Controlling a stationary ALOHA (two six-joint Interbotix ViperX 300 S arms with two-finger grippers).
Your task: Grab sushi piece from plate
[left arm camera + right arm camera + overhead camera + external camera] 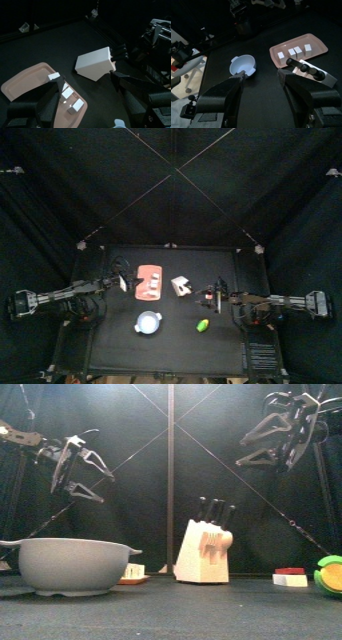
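Note:
The orange-red plate (pixel 150 284) lies at the table's back left; it also shows in the left wrist view (pixel 30 82) and the right wrist view (pixel 319 41). Four tiny white blocks lie on it in a row, among them the sushi piece (pixel 67 93) (pixel 295 50). In the front view one white block (pixel 134 571) peeks out behind the bowl. My left gripper (pixel 120 283) (pixel 87 97) hangs open and empty above the plate's left edge. My right gripper (pixel 214 296) (pixel 264 87) is open and empty, high to the right of the knife block.
A pale wooden knife block (pixel 181 284) (pixel 97 62) (pixel 205 549) stands right of the plate. A round pale bowl (pixel 148 323) (pixel 74 564) (pixel 243 64) sits in front. A green object (pixel 203 326) (pixel 330 572) lies front right, and a white piece with red marks (pixel 290 578) lies behind it.

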